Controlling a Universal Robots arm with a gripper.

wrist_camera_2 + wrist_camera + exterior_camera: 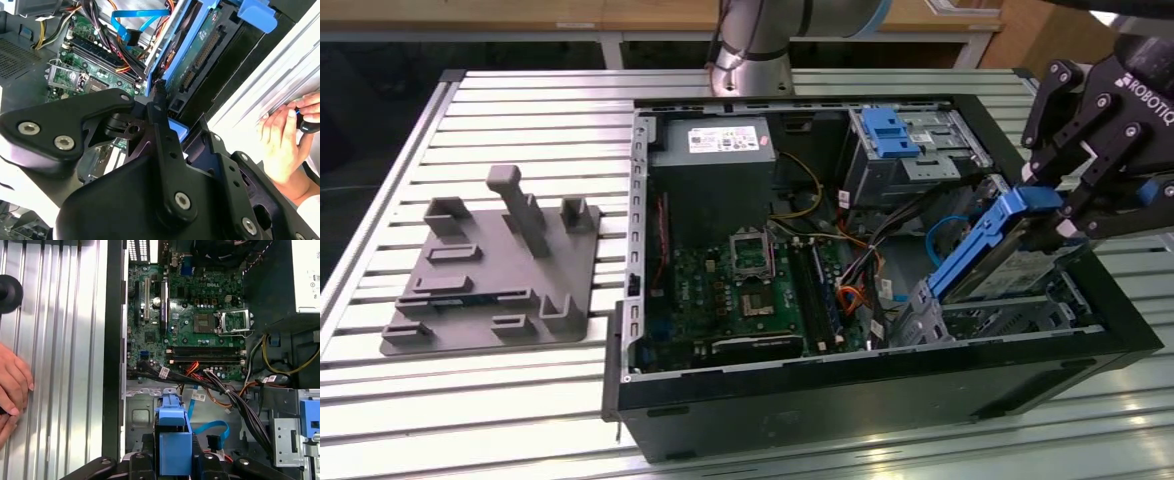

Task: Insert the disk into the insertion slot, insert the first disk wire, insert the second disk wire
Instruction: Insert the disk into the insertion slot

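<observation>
1. The claw [1051, 210] is clamped on the blue upper end of the disk [991, 262].
2. The disk hangs tilted below the claw. Its lower end meets the top of the slot [1014, 318], and most of it stands clear above.
3. Past the claw, deeper in the case [854, 375], lie the motherboard [747, 285] and loose wires [235, 395].
4. A hand [12, 387] rests on the table [65, 315], off to the claw's side, outside the case.
</observation>
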